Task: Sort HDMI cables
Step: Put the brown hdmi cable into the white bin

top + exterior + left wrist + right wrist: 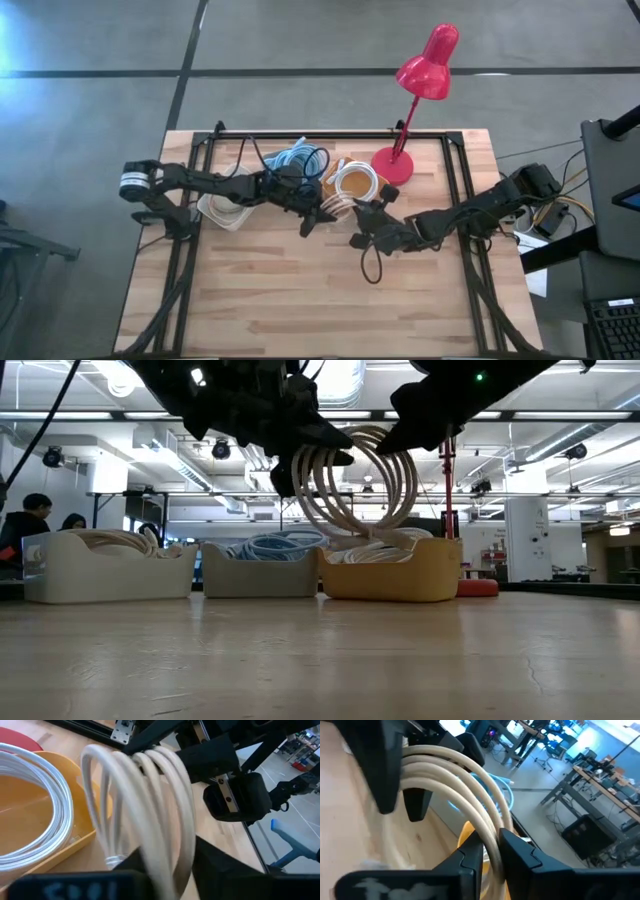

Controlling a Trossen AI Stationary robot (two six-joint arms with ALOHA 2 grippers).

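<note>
A tan cable coil hangs upright in the air above the yellow bin, held between both arms. The right gripper pinches its strands between its fingers. The left gripper sits at the coil's other side, fingers around the loops, though whether it grips is unclear. White coils lie in the yellow bin.

Near half of the table open to you; far edge crowded.

Your near table planks lie bare for a gripper to pass. Along the far edge three bins stand side by side: cream bin, grey bin, yellow bin. The red lamp blocks the far right corner. Both arms meet mid-table around a raised tan coil, closing the way over the yellow bin.
</note>
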